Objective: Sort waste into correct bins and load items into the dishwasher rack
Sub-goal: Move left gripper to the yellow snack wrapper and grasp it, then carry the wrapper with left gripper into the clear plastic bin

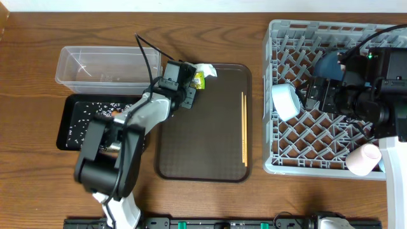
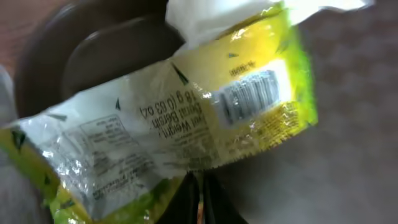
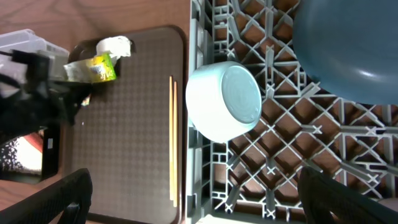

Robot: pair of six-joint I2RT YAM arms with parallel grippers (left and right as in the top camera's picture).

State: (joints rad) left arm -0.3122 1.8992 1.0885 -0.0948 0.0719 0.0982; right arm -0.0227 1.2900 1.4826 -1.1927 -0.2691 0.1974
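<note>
Left gripper [image 1: 191,89]: jaws closed tight on yellow-green wrapper [image 2: 205,118], at 12 o'clock edge of brown tray [image 1: 203,140]. Crumpled paper [image 1: 207,70] touching at wrapper's 1 o'clock. Wrapper looks light, crinkly, slippery, floppy; best pinched at flat edge. Right gripper [image 1: 311,95]: jaws wide apart, empty, over rack [image 1: 273,28].
</note>
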